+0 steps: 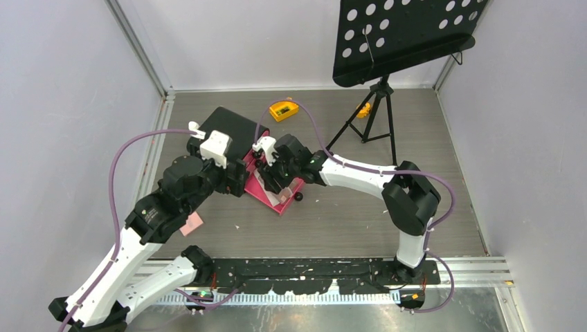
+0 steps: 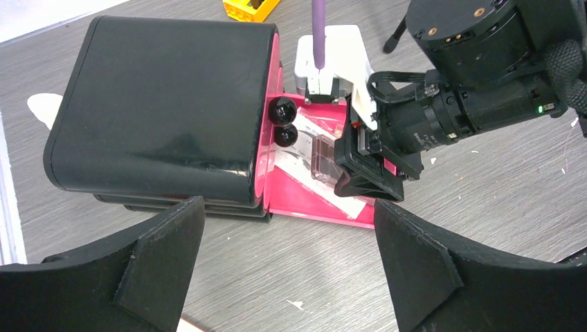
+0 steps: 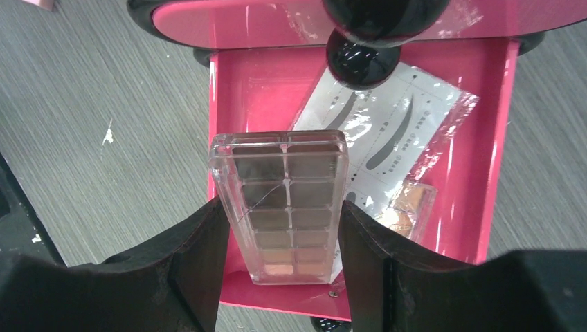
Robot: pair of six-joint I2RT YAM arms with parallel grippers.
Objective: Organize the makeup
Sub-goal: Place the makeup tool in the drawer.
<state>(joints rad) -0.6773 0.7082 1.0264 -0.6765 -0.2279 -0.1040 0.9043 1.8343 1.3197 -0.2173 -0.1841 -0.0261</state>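
A clear brown palette (image 3: 287, 207) stands between the fingers of my right gripper (image 3: 280, 205), which is shut on its long sides. It hangs just above the open pink drawer (image 3: 498, 138) of the black chest (image 2: 159, 104). In that drawer lie a white eyebrow card (image 3: 394, 124) in plastic wrap and a small clear case with copper contents (image 3: 410, 207). The left wrist view shows the same palette (image 2: 325, 159) under the right arm's wrist. My left gripper (image 2: 287, 207) is open over bare table, just in front of the chest and the drawer.
A black perforated music stand (image 1: 401, 34) on a tripod (image 1: 374, 117) stands at the back right. A yellow object (image 1: 284, 109) lies behind the chest. A small pink piece (image 1: 192, 223) lies by the left arm. Two black knobs (image 2: 282, 121) sit on the drawer fronts.
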